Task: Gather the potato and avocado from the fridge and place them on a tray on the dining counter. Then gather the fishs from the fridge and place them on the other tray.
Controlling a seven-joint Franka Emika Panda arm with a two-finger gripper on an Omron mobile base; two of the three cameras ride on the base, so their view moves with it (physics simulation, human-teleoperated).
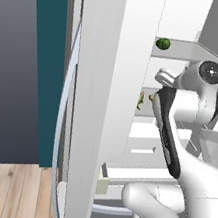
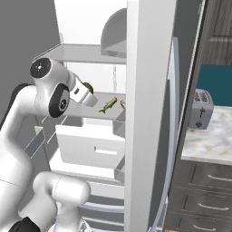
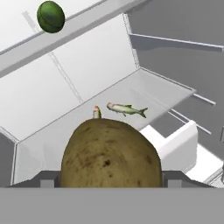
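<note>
Potato (image 3: 109,155), unlabelled, held in end effector (image 3: 109,180) inside fridge (image 3: 87,65).

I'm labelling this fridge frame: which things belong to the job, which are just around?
Job:
- big brown speckled potato, between the fingers
- dark green round avocado, upper shelf
- slender grey-green fish, lower shelf
- second fish, behind the potato
- white-shelved steel fridge

Around:
- silver toaster
- marbled counter

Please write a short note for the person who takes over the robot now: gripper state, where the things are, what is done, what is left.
Gripper: inside the fridge, jaws wide around the potato; it looks gripped.
Avocado: on the shelf above.
Fishs: one on the potato's shelf, the second just behind the potato.
Done: potato reached.
Left: carry potato and avocado to the tray, then both fishs to the other tray.
</note>
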